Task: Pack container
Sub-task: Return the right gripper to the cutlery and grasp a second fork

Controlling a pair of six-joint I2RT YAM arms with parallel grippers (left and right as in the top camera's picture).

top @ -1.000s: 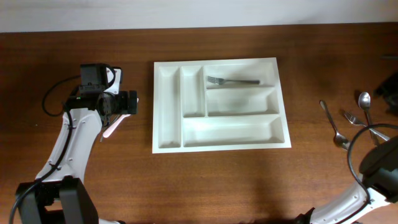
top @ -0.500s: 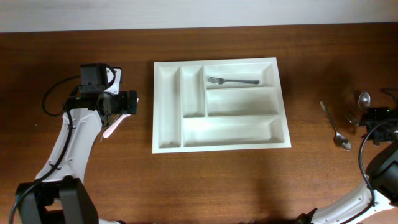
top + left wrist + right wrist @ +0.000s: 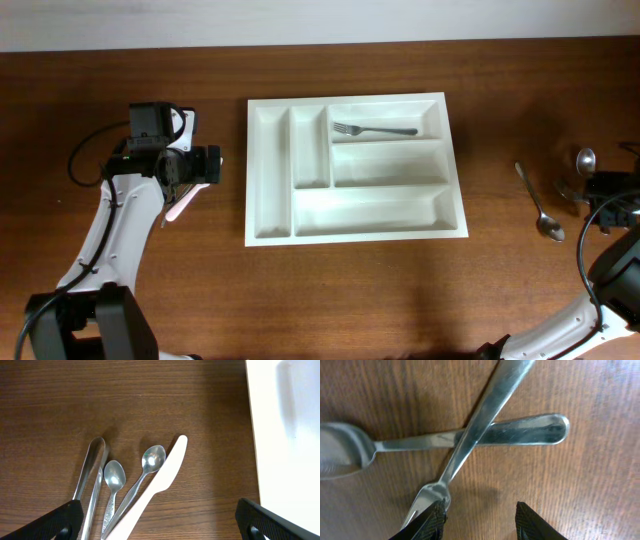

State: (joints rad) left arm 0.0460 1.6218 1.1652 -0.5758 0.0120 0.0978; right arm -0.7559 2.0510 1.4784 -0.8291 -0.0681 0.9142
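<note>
Right gripper (image 3: 480,524): jaws part-open, empty, low over a fork (image 3: 485,415) crossing a spoon (image 3: 520,430). Left gripper (image 3: 160,527): wide, idle. Container (image 3: 370,210): mid-table, one packed fork (image 3: 375,130). We judge pickup still to come; next, close squarely on the upper fork.

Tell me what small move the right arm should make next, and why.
Probably nudge the right tool sideways so the fork's neck sits between its fingers. They stand open over the table, with the tines just beside one finger. That fork lies across a spoon handle, so taking it first seems wise; the container already holds another fork.
</note>
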